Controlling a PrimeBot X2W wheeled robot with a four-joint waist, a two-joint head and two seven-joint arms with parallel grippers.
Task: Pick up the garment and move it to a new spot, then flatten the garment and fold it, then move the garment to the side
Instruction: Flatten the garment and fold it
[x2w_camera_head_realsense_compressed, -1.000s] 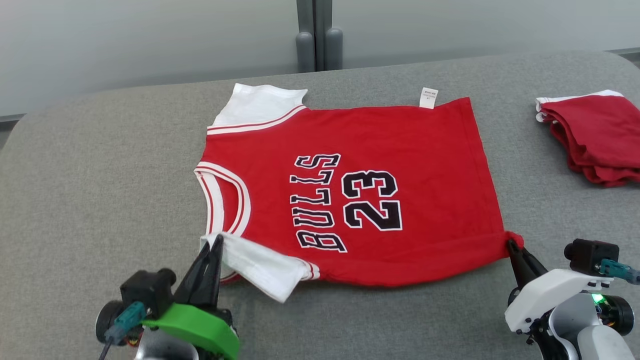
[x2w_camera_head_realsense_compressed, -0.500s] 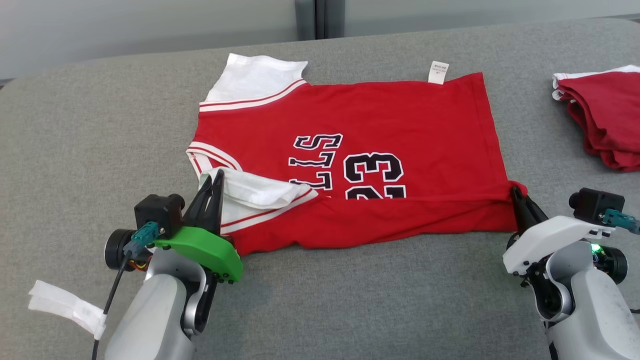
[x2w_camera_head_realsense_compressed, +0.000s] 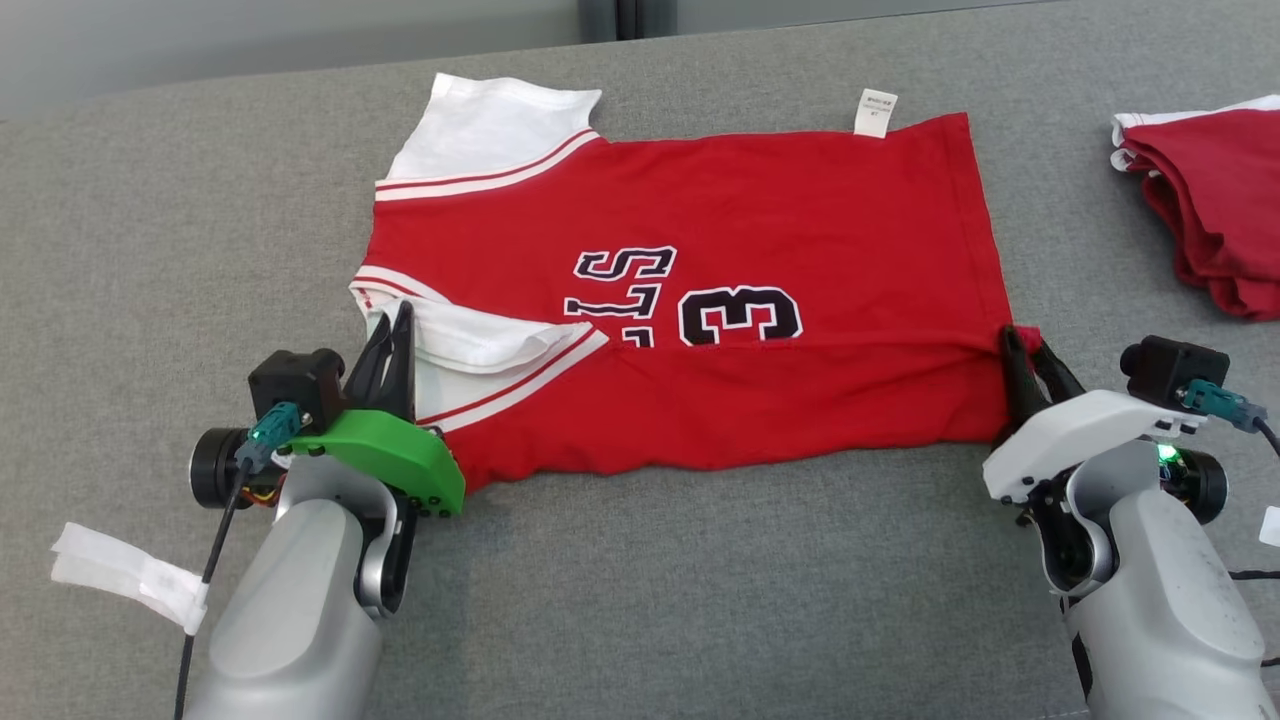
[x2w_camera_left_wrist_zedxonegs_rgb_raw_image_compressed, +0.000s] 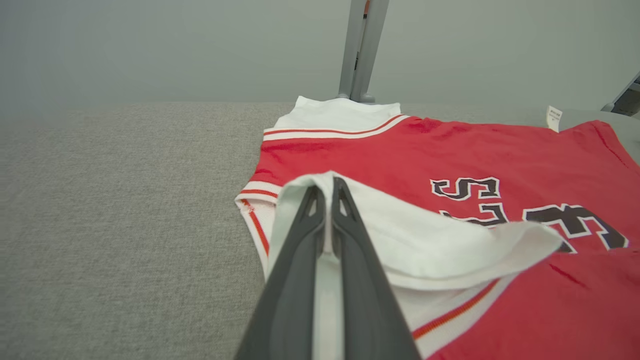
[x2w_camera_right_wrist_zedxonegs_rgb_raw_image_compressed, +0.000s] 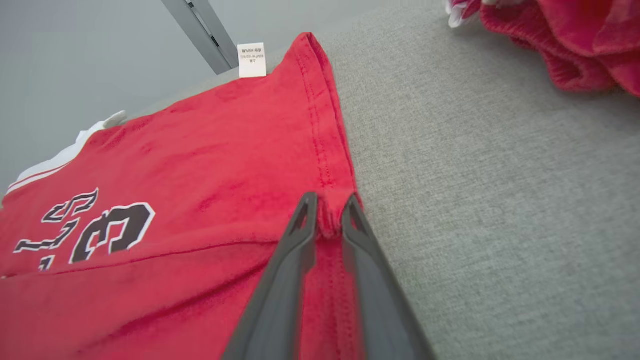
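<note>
Folded red pile (x2w_camera_head_realsense_compressed: 1215, 230) (white trim showing) lies on the grey tabletop (x2w_camera_head_realsense_compressed: 700, 600); grey post (x2w_camera_left_wrist_zedxonegs_rgb_raw_image_compressed: 361, 50) behind.

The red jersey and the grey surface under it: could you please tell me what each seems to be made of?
The red jersey looks like soft knitted cotton or a cotton blend, matte: it creases, drapes and shows a stitched hem. The grey surface looks like woven upholstery cloth, matte, with a fine flecked weave; what lies beneath is hidden.
</note>
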